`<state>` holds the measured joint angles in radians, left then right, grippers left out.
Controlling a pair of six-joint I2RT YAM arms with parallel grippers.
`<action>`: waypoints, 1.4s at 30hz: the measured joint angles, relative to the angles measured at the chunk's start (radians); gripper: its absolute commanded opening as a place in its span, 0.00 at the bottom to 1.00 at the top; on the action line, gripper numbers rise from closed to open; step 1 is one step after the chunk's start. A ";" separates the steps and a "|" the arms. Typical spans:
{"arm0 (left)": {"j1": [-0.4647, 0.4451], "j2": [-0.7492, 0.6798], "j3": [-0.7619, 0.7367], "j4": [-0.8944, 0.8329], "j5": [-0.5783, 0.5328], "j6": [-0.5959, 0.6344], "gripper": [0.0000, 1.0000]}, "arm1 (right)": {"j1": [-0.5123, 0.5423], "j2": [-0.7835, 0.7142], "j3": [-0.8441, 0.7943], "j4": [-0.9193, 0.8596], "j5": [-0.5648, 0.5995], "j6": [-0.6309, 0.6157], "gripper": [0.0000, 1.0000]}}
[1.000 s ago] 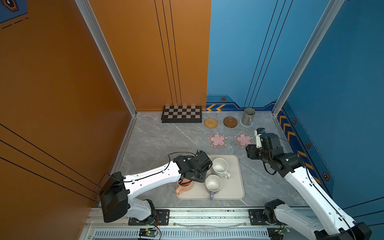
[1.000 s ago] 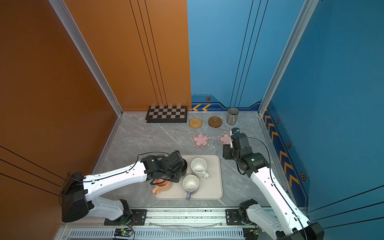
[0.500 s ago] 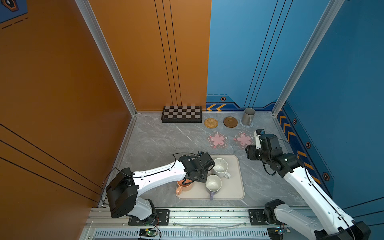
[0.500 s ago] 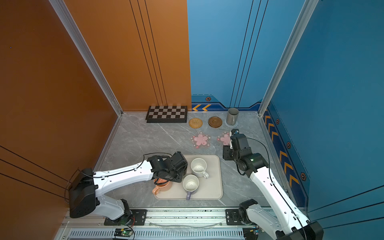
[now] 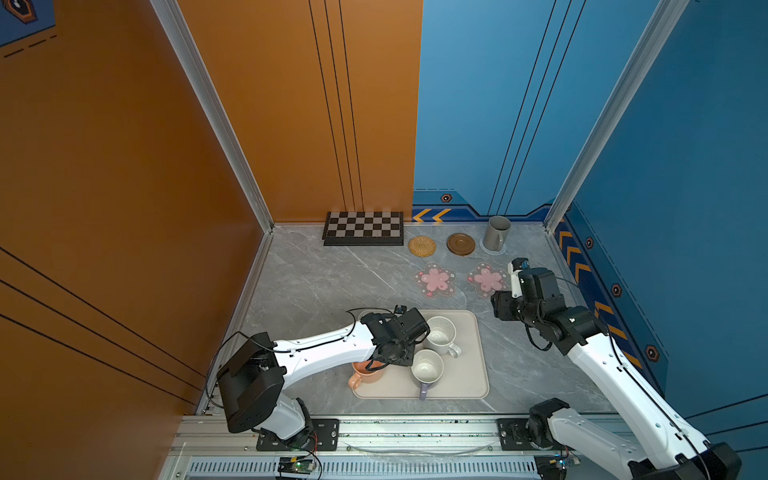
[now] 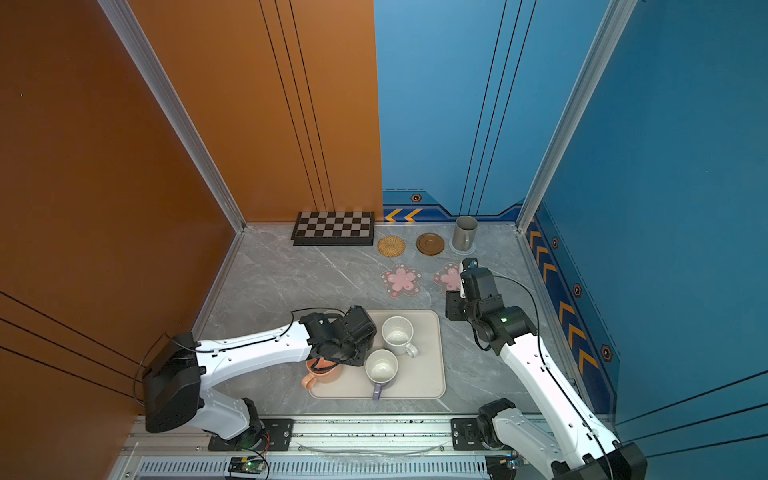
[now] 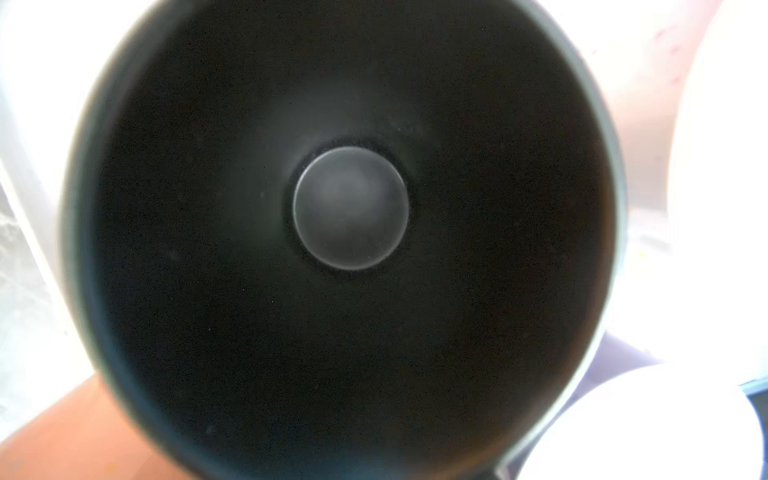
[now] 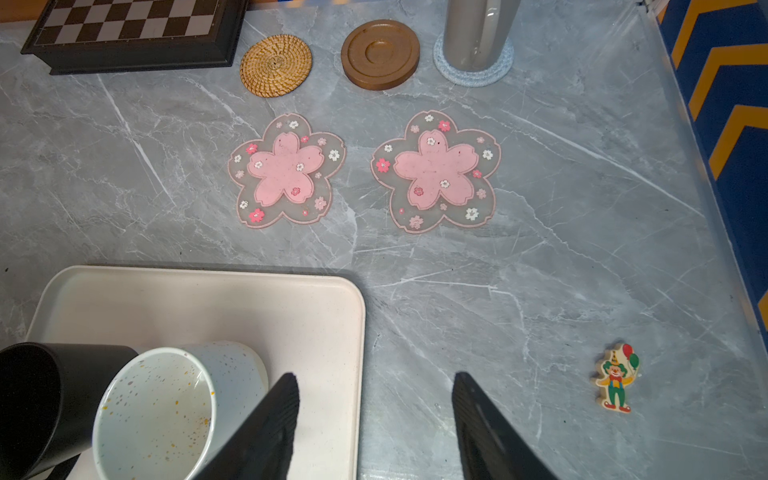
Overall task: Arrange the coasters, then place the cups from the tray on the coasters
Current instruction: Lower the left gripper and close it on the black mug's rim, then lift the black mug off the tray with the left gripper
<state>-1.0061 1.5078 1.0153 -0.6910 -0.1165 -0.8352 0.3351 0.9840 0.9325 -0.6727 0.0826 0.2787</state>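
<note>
The cups are split. The tall grey mug [image 5: 496, 232] stands upright on the grey-blue woven coaster [image 8: 473, 70] at the upper right of the table in both top views. The other four are on the cream tray [image 5: 467, 365], low in the middle.

On the tray, the white speckled mug [image 5: 440, 334] sits toward the far side. The lavender mug [image 5: 427, 370] is nearer the front, its handle pointing at the front rim, and the peach-orange mug [image 5: 368, 372] is at the left front corner.

My left gripper [image 5: 395, 347] is down over the black mug [image 8: 45, 399], just beside the speckled one, and my left wrist camera looks straight into its dark inside. No view shows my left fingers, so I cannot tell whether they are spread or pinching the mug.

My right gripper [image 8: 374, 378] hangs above the marble table [image 5: 311, 282] beside the tray's far right corner. Its fingers are spread wide with nothing between them.

The rattan coaster [image 5: 422, 245] and the dark brown wooden coaster [image 5: 461, 244] lie uncovered between the chessboard [image 5: 363, 227] and the grey mug. Two pink blossom coasters [image 5: 434, 280] [image 5: 486, 279] lie side by side between that row and the tray, printed with small flowers.

A little clown figure [image 8: 616, 382] holding balloons lies on the marble. Yellow chevrons [image 5: 432, 215] mark the base of the blue wall.
</note>
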 measured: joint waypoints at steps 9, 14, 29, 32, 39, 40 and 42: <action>0.008 0.016 0.000 0.002 -0.010 0.006 0.13 | 0.000 0.000 -0.001 0.000 0.000 0.000 0.62; 0.011 0.017 0.000 0.003 -0.014 0.012 0.00 | 0.000 0.000 -0.001 0.000 0.000 0.000 0.62; 0.041 0.027 0.078 -0.023 -0.009 0.098 0.00 | 0.000 0.031 0.000 0.000 0.000 -0.008 0.62; 0.058 0.029 0.111 -0.030 -0.006 0.117 0.00 | 0.000 0.049 0.012 0.000 -0.001 -0.017 0.62; 0.097 0.083 0.212 -0.042 -0.003 0.166 0.00 | 0.000 0.089 0.046 0.001 -0.004 -0.039 0.62; 0.102 0.089 0.223 -0.044 -0.003 0.170 0.00 | 0.000 0.093 0.048 0.001 -0.005 -0.041 0.62; 0.114 0.103 0.246 -0.047 -0.001 0.182 0.00 | 0.000 0.099 0.048 0.001 -0.005 -0.046 0.62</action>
<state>-0.8925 1.6104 1.2617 -0.7376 -0.1173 -0.6529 0.3347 1.0832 0.9810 -0.6716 0.0780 0.2325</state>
